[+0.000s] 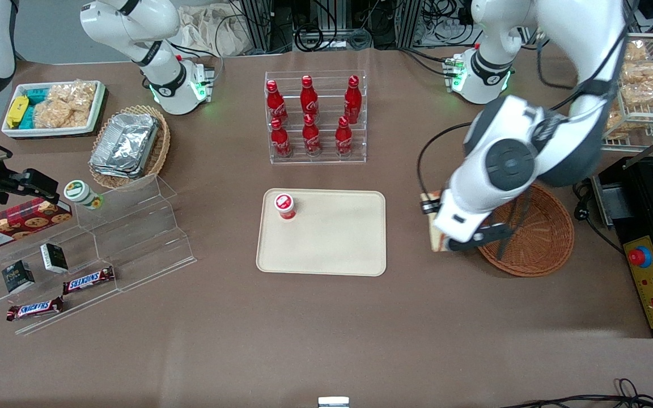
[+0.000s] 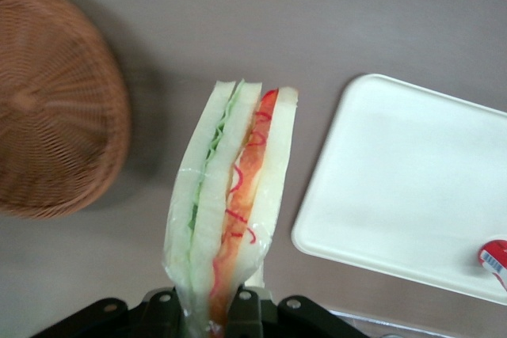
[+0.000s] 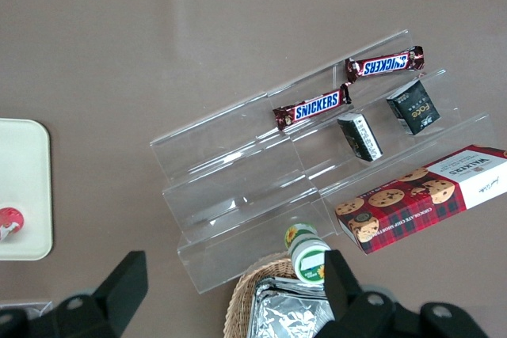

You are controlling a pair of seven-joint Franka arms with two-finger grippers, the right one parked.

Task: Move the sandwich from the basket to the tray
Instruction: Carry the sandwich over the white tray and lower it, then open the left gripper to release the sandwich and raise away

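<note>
- The sandwich [image 2: 230,211] is clamped at its lower end between the closed-in jaws of the gripper [image 2: 212,310]; the wrapped wedge stands out from the jaws, with green filling in one layer and red-orange filling in the other.
- In the front view the gripper [image 1: 462,241] is seen above the table, between the basket [image 1: 536,238] and the tray [image 1: 326,249], just beside the basket's rim; a strip of the sandwich [image 1: 433,235] shows at the arm's edge.
- The basket [image 2: 55,108], a round dark reddish-brown wicker one, is seen with nothing in the part of its bowl that shows; in the front view part of it is hidden by the arm.
- The beige tray [image 2: 404,187] is flat on the table, well apart from the basket toward the parked arm's end; a red-capped cup [image 1: 284,205] is held on it at the corner farther from the front camera, and the rest of its surface is bare.
- Six red bottles [image 1: 309,116] are held upright in a clear acrylic rack [image 1: 316,158], farther from the front camera than the tray.
- Silver foil trays [image 1: 125,144] are stacked in a lighter tan wicker basket [image 1: 159,153] toward the parked arm's end of the table.
- Snack packets [image 1: 63,105] are held in a white bin [image 1: 100,107] beside that tan basket.
- On a clear stepped stand [image 3: 261,187] two chocolate bars [image 3: 313,105], two small dark cartons [image 3: 360,137], a red cookie box [image 3: 420,205] and a green-lidded tub [image 3: 305,252] are laid out.
</note>
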